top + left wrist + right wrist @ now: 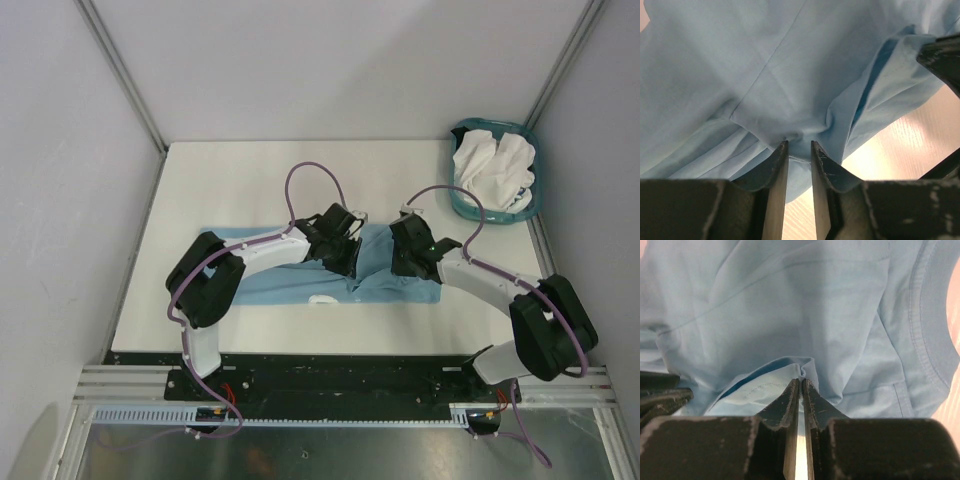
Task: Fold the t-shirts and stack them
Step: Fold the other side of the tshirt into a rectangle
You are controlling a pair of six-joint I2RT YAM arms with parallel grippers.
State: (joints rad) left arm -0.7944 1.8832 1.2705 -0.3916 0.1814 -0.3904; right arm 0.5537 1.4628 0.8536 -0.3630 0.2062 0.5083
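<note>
The light blue t-shirt (pixel 285 280) lies spread across the middle of the table, and a bit of white print (pixel 325 298) shows at its near edge. My left gripper (pixel 350 265) is down on its middle. In the left wrist view the left gripper (pixel 800 145) stands narrowly open, with a bunched fold of the shirt (pixel 765 75) between the tips. My right gripper (pixel 408 262) is just to the right of it. The right wrist view shows the right gripper (pixel 801 380) shut on a hemmed edge of the shirt (pixel 805 305). The white t-shirts (pixel 495 165) lie crumpled in the basket.
A teal plastic basket (pixel 458 203) stands at the back right corner of the white table (pixel 230 180). Grey walls with metal frame posts close in the left, right and back. The arm bases sit on a black rail at the near edge.
</note>
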